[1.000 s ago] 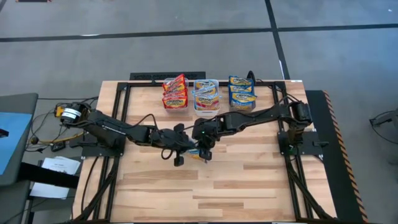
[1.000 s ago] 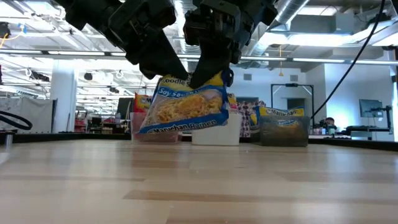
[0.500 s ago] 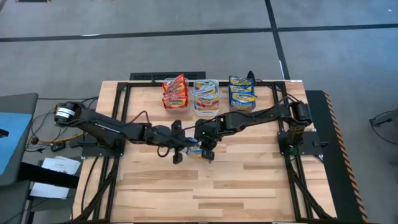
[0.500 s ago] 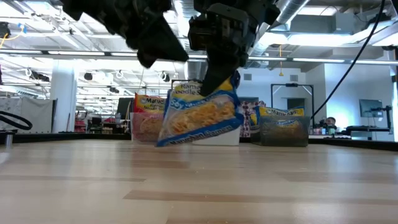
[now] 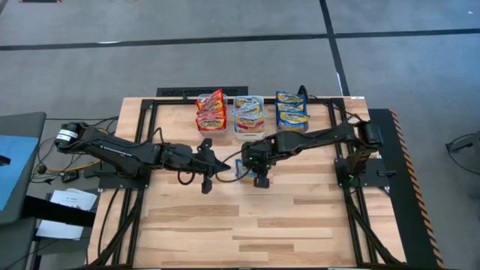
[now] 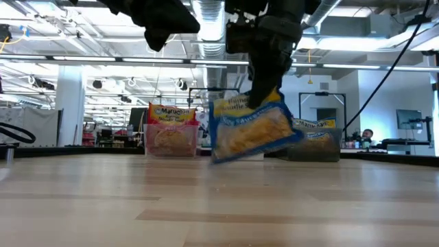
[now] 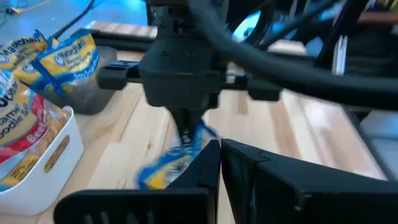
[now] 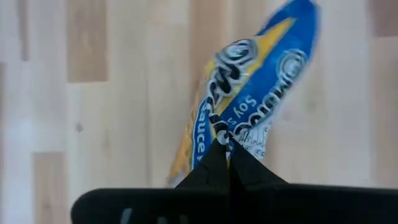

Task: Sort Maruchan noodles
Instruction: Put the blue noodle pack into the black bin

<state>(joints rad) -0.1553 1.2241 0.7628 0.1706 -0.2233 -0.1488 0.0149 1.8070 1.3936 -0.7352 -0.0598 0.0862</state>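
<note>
Landmark: white bin (image 5: pixel 248 124), the middle one of three bins standing in a row at the far edge of the wooden table (image 5: pixel 300 225).
Held packet: blue and yellow noodle packet (image 6: pixel 252 130), hanging tilted clear of the table surface, in front of the white bin and toward the table's middle; in the low view its lower corner is close to the wood but not touching.
Right gripper: right gripper (image 8: pixel 222 147), just in front of the white bin, its fingers pressed together on the top edge of the blue and yellow noodle packet, which hangs below them.
Left gripper: left gripper (image 7: pixel 219 163), in front of the white bin and to its left, just beside the held packet, fingers closed against each other with nothing between them.
Red packets: red noodle packets (image 5: pixel 211 112), standing in the clear bin (image 6: pixel 170 139) directly left of the white bin.
Pink and light blue packets: pink and light blue noodle packets (image 5: pixel 249 113), inside the white bin itself.
Blue packets: blue and yellow binned packets (image 5: pixel 292 110), in the dark bin (image 6: pixel 313 145) directly right of the white bin.
</note>
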